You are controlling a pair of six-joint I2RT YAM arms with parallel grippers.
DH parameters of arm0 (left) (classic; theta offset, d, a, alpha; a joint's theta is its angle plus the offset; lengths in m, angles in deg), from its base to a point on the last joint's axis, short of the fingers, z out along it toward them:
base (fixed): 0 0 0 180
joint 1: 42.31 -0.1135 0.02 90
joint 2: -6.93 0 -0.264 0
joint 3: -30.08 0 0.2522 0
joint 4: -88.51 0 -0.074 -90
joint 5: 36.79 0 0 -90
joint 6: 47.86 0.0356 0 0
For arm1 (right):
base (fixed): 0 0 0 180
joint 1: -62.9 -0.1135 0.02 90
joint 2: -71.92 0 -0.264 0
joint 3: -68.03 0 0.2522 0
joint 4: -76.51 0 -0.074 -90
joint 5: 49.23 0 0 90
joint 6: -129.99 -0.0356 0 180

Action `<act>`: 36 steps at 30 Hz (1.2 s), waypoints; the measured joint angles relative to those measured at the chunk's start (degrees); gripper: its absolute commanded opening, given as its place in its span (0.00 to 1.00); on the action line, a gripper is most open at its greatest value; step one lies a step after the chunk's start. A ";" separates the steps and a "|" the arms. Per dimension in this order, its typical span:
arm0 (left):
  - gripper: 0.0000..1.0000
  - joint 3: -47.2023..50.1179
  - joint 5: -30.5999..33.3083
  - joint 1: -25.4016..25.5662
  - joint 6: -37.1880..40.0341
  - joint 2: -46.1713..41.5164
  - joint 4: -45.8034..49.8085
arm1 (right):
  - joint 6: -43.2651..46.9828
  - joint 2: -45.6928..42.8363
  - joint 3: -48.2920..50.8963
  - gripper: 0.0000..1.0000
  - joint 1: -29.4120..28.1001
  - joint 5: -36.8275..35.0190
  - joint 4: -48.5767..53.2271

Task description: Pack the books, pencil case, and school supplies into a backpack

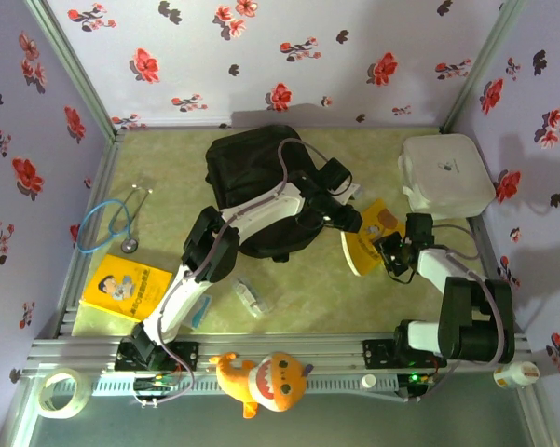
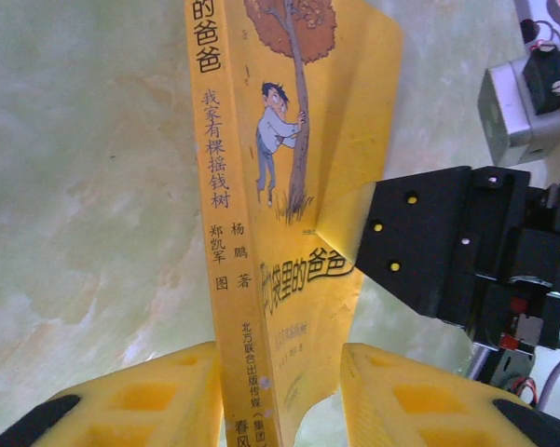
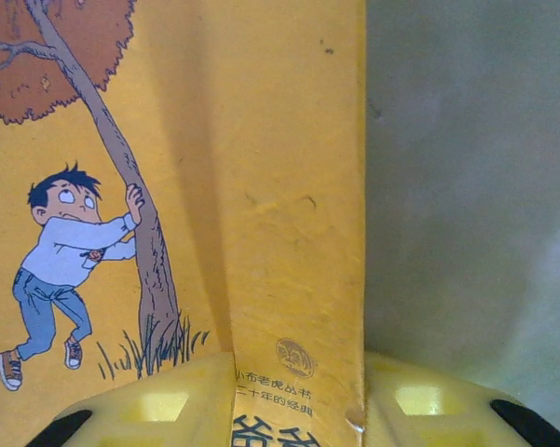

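Yellow book (image 1: 380, 223), the one with a cartoon boy hugging a tree on its cover, sits tilted between the two arms, just right of the backpack (image 1: 252, 172) and near-left of the white box (image 1: 444, 175). From where I stand I cannot tell whether its lower edge touches the table (image 1: 326, 307). The right gripper (image 3: 298, 363) is clamped on it: in the right wrist view both yellow fingers (image 3: 158, 405) are on the free-edge side of the cover. The left gripper (image 2: 278, 358) straddles the same book from the other end. One pad lies against the spine, while the cover flares out toward the other pad, so I cannot tell whether that claw has really closed on it. The backpack, black and soft, lies at the far centre of the table, and the left arm reaches across its near right part. The pencil case (image 1: 251, 298) lies on the table near the middle, between the arm bases and well apart from the backpack. A second yellow book (image 1: 129, 287) lies flat at the near left, with a stethoscope (image 1: 112, 223) just beyond it. Along the near rail sit a roll of tape (image 1: 61, 391), an orange plush toy (image 1: 261, 377) and a small white bottle (image 1: 517, 374).
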 measured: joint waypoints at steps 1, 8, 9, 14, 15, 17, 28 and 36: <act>0.37 0.00 0.39 0.00 0.00 0.00 0.13 | 0.00 0.15 -0.13 0.35 -0.09 -0.07 0.00; 0.27 0.04 3.04 0.02 0.13 0.00 1.66 | 0.00 1.05 -0.92 0.35 -0.70 -0.44 0.24; 0.24 0.04 3.26 0.02 0.20 0.00 1.86 | 0.00 1.05 -0.96 0.35 -0.70 -0.44 0.24; 0.04 0.04 4.79 0.00 0.46 0.00 2.51 | 0.02 1.05 -1.07 0.38 -1.03 -0.79 0.28; 0.00 0.04 5.11 -0.04 0.50 0.00 2.62 | 0.09 1.05 -1.18 0.39 -1.11 -0.90 0.39; 0.00 0.04 5.57 -0.07 0.79 -0.04 2.93 | 0.24 1.05 -1.49 0.44 -1.33 -1.09 0.68; 0.00 8.35 6.97 -4.42 2.36 -10.91 1.42 | 0.52 -4.35 -4.04 0.73 -3.10 -1.53 0.24; 0.00 24.30 8.02 -17.88 -2.91 -27.91 -9.81 | 0.61 -5.95 -9.60 0.80 -6.32 1.38 -4.17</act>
